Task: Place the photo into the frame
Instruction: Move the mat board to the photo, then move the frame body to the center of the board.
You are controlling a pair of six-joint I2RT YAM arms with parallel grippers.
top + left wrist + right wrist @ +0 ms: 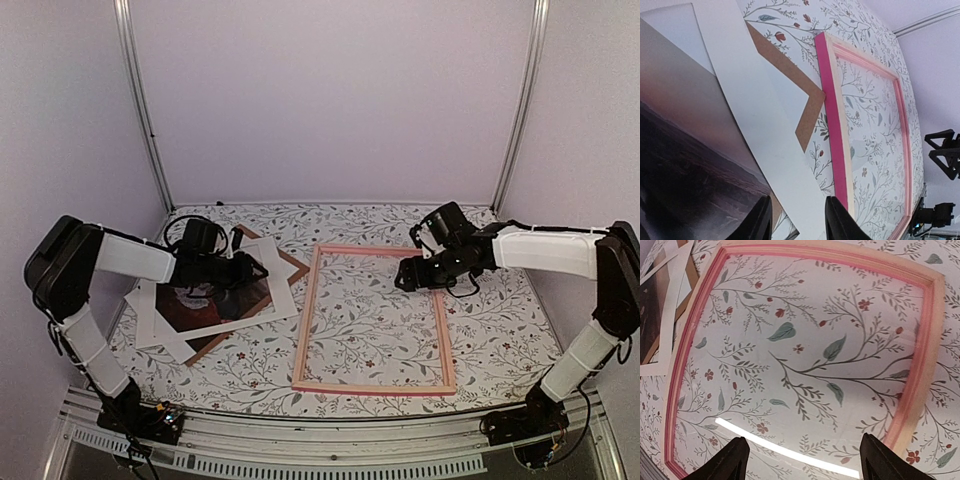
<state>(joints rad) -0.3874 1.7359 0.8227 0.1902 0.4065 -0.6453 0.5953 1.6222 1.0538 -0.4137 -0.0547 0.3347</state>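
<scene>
Left tool (799, 222) hangs parted over the photo (200, 308), clasping nothing we can see; photo lies by the white mat (285, 300), left of the frame (304, 330), nearer our left arm; right tool (807, 460) gapes empty above the frame

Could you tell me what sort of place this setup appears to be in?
Probably a lab robot test booth rather than a home. Plain pale walls joined by aluminium posts enclose a floral-covered table, and a metal mounting rail runs along its near edge.
</scene>
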